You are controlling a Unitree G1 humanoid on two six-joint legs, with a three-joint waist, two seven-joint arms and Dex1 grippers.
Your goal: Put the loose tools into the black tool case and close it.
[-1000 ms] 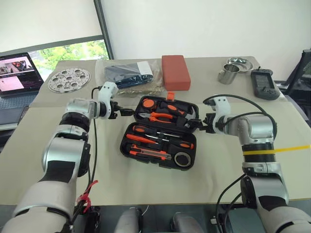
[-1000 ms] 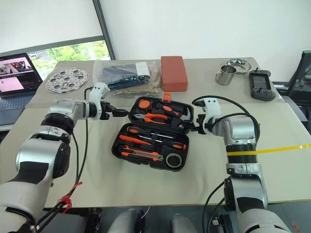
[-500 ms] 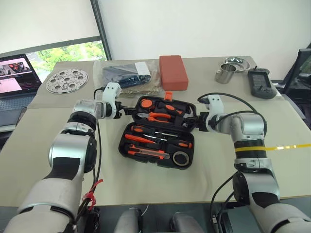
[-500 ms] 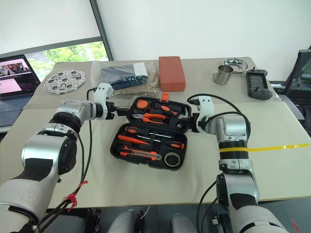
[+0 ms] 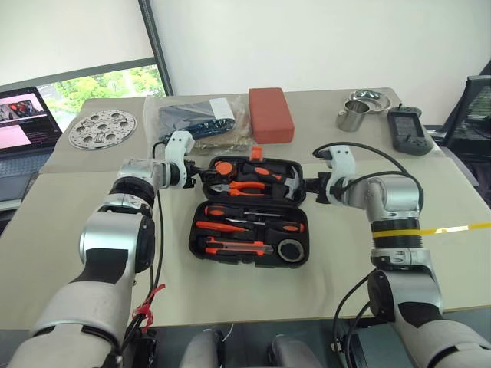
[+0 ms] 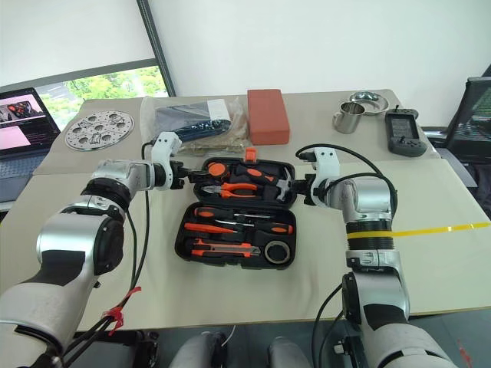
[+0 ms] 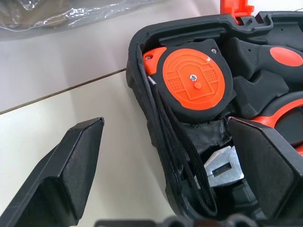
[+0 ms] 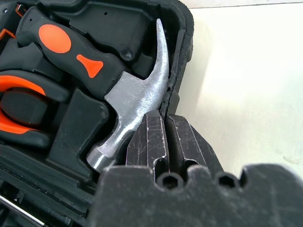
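You had the black hinged plastic tool case [image 5: 251,211] lying open in the middle of the beige table [image 5: 69,230], its far half holding an orange-faced tape measure [image 7: 196,82], orange-handled pliers [image 5: 245,186] and a steel claw hammer with a black-and-orange handle [image 8: 102,78], and its near half holding the orange-and-black screwdrivers [image 5: 249,226], the orange utility knife [image 5: 234,247] and the small dark tape roll [image 5: 290,249] in their recesses. Your left gripper [image 7: 163,175] sat at the far left corner of the case with its jaws spread wide, one black finger [image 7: 64,175] outside over the table and the other over the tray, straddling the case wall beside the tape measure and gripping nothing. Your right gripper [image 8: 165,142] was at the far right edge of the case with its jaws brought together; the case rim ran down to the fingertips just beside the hammer head, but you could not tell whether the rim was actually pinched. Behind the case lay a red-brown rectangular block [image 5: 270,113], a clear plastic bag with dark contents [image 5: 201,119], a steel cup [image 5: 350,119] and a grey handheld device [image 5: 404,129].
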